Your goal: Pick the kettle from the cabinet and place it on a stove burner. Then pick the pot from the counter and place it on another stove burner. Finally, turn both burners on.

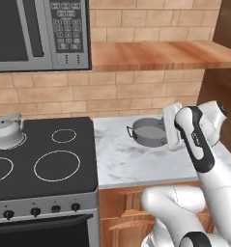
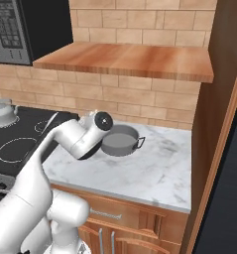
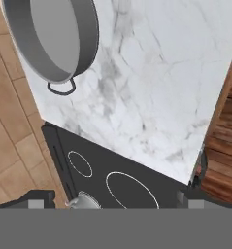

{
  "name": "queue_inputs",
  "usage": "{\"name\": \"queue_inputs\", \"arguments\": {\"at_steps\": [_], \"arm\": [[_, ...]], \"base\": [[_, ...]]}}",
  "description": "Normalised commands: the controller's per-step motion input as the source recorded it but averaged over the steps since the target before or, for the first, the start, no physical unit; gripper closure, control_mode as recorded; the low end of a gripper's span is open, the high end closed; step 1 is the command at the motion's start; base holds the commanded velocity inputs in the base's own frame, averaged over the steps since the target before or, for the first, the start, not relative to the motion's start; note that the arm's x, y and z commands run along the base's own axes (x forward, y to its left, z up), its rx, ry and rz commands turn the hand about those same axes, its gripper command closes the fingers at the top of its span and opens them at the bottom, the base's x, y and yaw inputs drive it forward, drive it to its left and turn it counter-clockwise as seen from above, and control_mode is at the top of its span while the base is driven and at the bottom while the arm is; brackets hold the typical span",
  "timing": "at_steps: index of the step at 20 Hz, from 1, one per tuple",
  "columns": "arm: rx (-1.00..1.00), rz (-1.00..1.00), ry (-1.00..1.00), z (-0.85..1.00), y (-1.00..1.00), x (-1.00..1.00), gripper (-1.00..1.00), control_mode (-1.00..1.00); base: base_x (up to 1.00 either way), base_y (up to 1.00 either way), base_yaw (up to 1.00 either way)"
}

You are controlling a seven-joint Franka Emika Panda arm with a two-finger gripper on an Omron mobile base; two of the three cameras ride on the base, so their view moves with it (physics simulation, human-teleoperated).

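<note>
The silver kettle (image 1: 6,131) stands on the stove's back-left burner, also seen at the far left of the right base view (image 2: 1,112). Toward the back of the white marble counter (image 1: 131,166) sits the wide grey pot (image 1: 148,131), lidless and empty (image 2: 121,140). My gripper (image 3: 115,200) hangs above the counter beside the pot, not touching it. Its fingertips (image 3: 38,199) stand far apart, open, with nothing between them. In the hand view the pot (image 3: 54,34) lies at the upper left. The wooden cabinet shelf (image 2: 125,59) above is bare.
The black cooktop (image 1: 44,159) has free burner rings at front and back right (image 1: 57,165). Control knobs (image 1: 36,211) line the stove's front. A microwave (image 1: 39,31) hangs over the stove. A dark wood side panel (image 2: 219,99) bounds the counter's right end.
</note>
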Motion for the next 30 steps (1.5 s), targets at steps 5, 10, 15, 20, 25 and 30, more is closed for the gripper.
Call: {"name": "queue_inputs", "arguments": {"at_steps": [5, 10, 15, 20, 25, 30], "arm": [[0.0, 0.12, 0.13, -0.29, -0.48, 0.46, -1.0, -1.0], [0.0, 0.12, 0.09, -0.29, -0.41, 0.42, -1.0, -1.0], [0.0, 0.12, 0.03, -0.31, -0.32, 0.41, -1.0, -1.0], [0.0, 0.11, 0.0, -0.25, -0.24, 0.43, -1.0, -1.0], [-0.1, 0.09, -0.01, -0.22, -0.04, 0.27, -1.0, -1.0], [-0.14, 0.05, 0.0, -0.26, 0.0, 0.0, -1.0, -1.0]], "base": [[0.0, 0.0, 0.0], [0.0, 0.0, 0.0], [0.0, 0.0, 0.0], [0.0, 0.0, 0.0], [0.0, 0.0, 0.0], [0.0, 0.0, 0.0]]}}
